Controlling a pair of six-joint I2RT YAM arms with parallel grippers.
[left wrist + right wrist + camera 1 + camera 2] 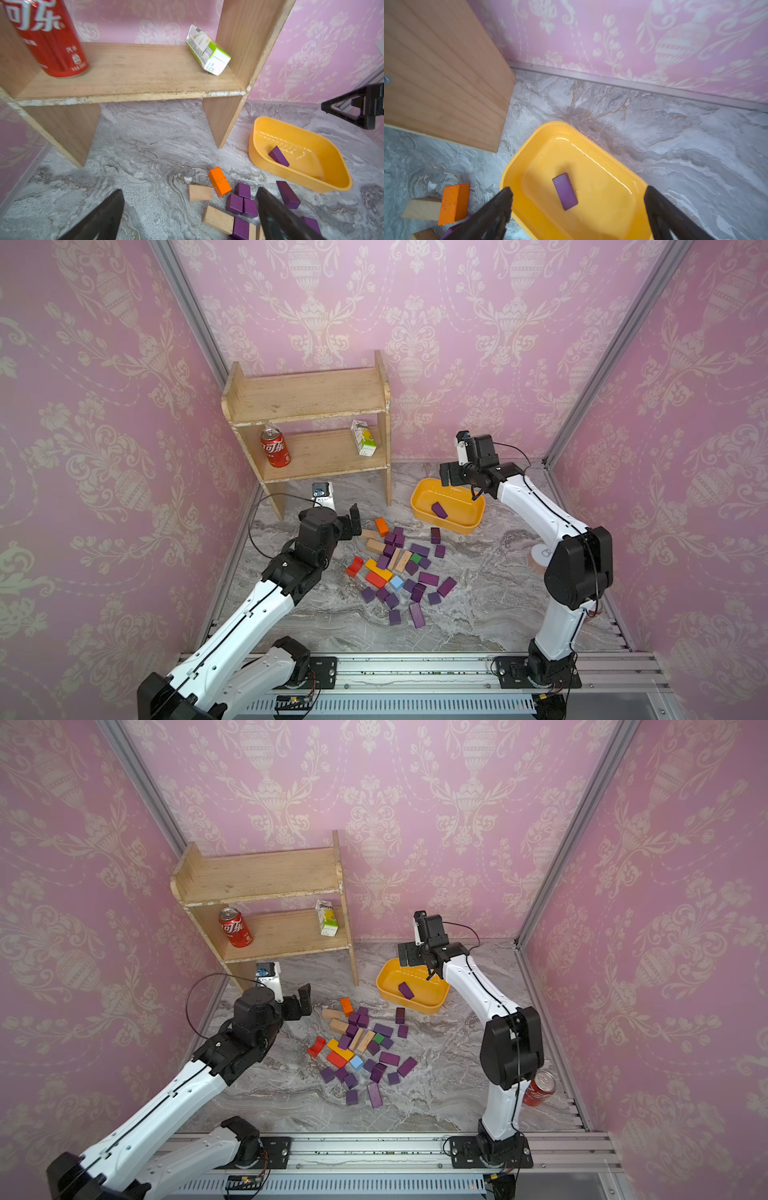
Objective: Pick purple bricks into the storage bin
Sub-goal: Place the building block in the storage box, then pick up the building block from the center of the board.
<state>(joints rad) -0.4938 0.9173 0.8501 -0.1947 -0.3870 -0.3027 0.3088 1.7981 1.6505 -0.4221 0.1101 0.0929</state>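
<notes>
Nearest you: rail [415, 672], carrying both arm bases. On your left arm [249, 614], the left jaws stand wide and empty above the worktop [478, 614], at the heap's edge near an orange block [381, 526]. On your right arm [577, 568], the right jaws stand wide and empty above the bin [459, 526]. Bin contents: one purple bar [439, 510] on its floor, clear of the jaws. The other purple bricks [428, 578] lie scattered on the worktop between the arms, mixed with tan, red, yellow, green and blue blocks. Beside the bin, the shelf [307, 393] carries a cola can [275, 446] and a carton [363, 438] on its lower board. You have a second can [540, 1088] partly hidden behind the right arm.
</notes>
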